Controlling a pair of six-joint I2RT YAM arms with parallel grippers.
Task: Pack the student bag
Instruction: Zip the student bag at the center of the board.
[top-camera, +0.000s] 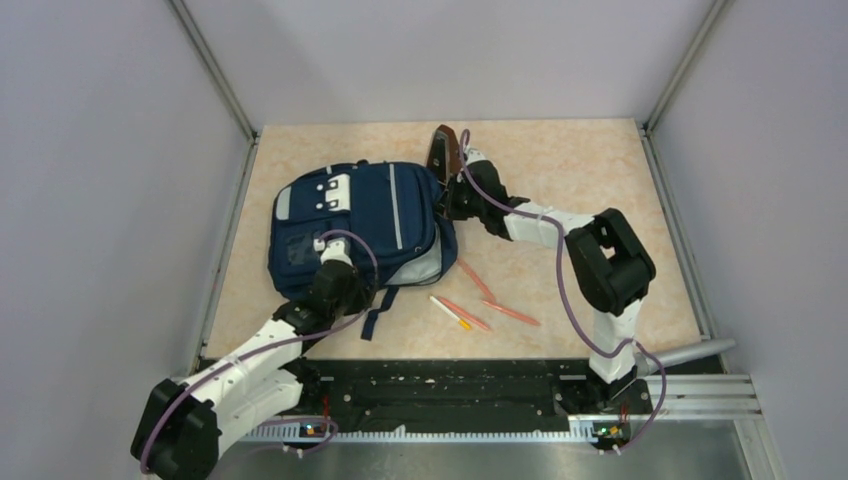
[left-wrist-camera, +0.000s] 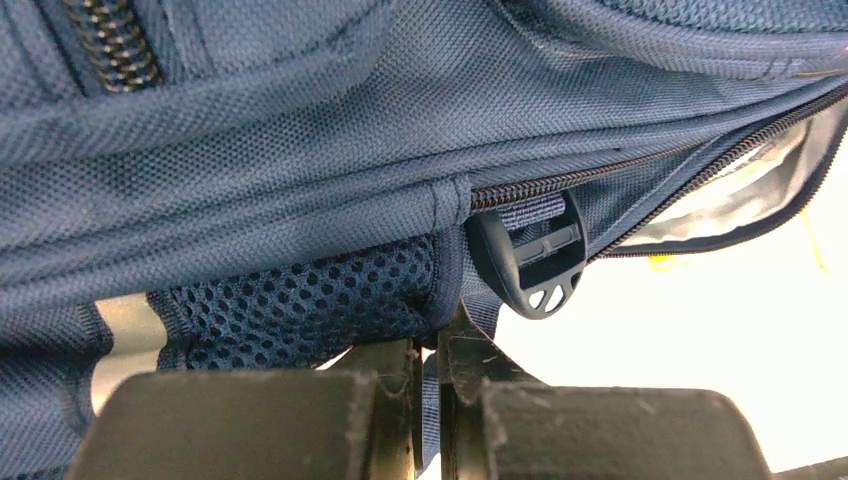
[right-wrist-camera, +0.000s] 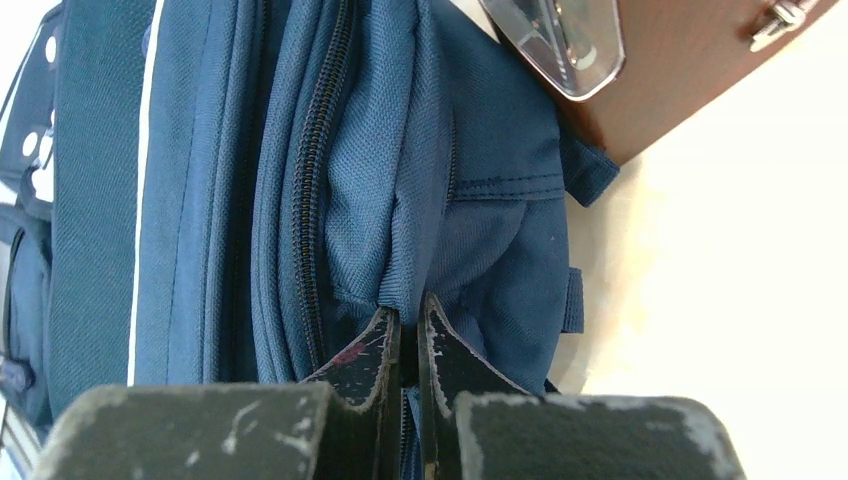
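Note:
The student bag (top-camera: 360, 215), navy with light-grey stripes, lies flat at the middle left of the table. My left gripper (top-camera: 335, 268) is at its near edge, shut on a thin blue webbing strap (left-wrist-camera: 429, 400) of the bag beside the mesh shoulder pad (left-wrist-camera: 300, 310). A black strap buckle (left-wrist-camera: 530, 265) hangs just past the fingertips (left-wrist-camera: 400, 355). The main zipper gapes and shows the pale lining (left-wrist-camera: 740, 190). My right gripper (top-camera: 457, 195) is at the bag's right side, shut on a fold of navy fabric (right-wrist-camera: 400, 200) next to a zipper (right-wrist-camera: 312, 150).
A brown metronome stands at the bag's far right corner; it also shows in the right wrist view (right-wrist-camera: 660, 70). Several orange pencils (top-camera: 495, 305) and a white-yellow pen (top-camera: 450, 312) lie on the table right of the bag.

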